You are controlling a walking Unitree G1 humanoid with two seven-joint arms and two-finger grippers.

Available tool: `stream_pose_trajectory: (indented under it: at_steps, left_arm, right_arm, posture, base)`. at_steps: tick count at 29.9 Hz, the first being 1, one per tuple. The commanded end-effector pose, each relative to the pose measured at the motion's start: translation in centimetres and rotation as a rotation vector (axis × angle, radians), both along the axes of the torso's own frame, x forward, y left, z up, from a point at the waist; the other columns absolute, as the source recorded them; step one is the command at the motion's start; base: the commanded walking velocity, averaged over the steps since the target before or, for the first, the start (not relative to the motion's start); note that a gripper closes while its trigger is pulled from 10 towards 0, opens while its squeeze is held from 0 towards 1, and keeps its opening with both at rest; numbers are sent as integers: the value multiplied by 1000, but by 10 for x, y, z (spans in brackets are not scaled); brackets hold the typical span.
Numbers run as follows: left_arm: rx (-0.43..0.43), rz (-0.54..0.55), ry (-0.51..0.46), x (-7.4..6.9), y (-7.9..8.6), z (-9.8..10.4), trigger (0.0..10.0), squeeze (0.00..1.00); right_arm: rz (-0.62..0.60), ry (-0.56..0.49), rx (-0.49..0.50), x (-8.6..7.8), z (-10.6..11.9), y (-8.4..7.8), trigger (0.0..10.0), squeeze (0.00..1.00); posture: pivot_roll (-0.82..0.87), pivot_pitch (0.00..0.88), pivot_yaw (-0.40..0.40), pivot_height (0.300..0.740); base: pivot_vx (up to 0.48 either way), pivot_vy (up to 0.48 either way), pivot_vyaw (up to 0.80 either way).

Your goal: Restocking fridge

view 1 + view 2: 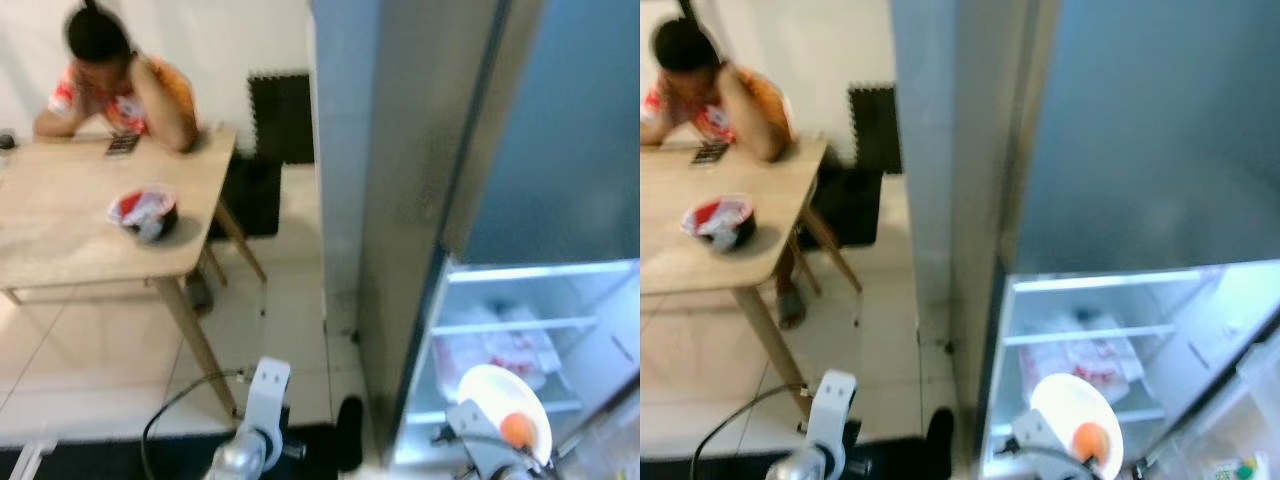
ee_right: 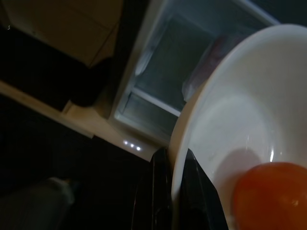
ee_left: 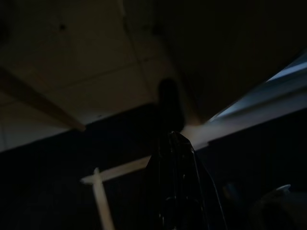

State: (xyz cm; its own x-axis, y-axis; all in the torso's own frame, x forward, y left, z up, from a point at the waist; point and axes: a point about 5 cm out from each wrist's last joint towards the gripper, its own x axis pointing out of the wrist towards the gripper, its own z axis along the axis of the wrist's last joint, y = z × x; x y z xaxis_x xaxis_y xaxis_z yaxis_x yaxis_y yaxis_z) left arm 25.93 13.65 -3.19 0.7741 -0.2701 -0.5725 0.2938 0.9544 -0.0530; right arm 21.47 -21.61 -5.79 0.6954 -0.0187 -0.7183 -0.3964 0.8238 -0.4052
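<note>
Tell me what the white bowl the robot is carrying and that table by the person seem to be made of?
The bowl, pinched at its rim by the right tool, looks like glazed ceramic or glossy plastic: smooth white with small highlights. It holds an orange fruit. The table looks like light wood or wood laminate, matte, with pale grain and angled legs.

Fridge [image 1: 430, 200] stands right of table [image 1: 60, 235]; bowl [image 1: 143, 213] near table's right edge; plate [image 1: 505, 410] before open fridge compartment, orange [image 1: 516, 430] on it.

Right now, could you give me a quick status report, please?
Right gripper shut on the bowl rim, orange inside. Left gripper idle, low. Fridge open ahead. Person seated at the table, off to the left.
</note>
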Motion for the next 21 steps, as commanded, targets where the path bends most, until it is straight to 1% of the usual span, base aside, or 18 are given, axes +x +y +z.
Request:
stream_pose_trajectory:
  at_steps: [1,21]
  left_arm:
    - [-4,24,23,-5,2,-5,10000,0]
    - [-1,44,23,-5,6,-5,10000,0]
  right_arm:
    - [3,-14,-2,3,2,-1,10000,0]
    - [28,-15,-8,6,3,3,10000,0]
  posture:
    - [-92,55,46,740]
    - [-85,62,42,740]
  base:
    - [0,-356,0]
    - [0,-353,0]
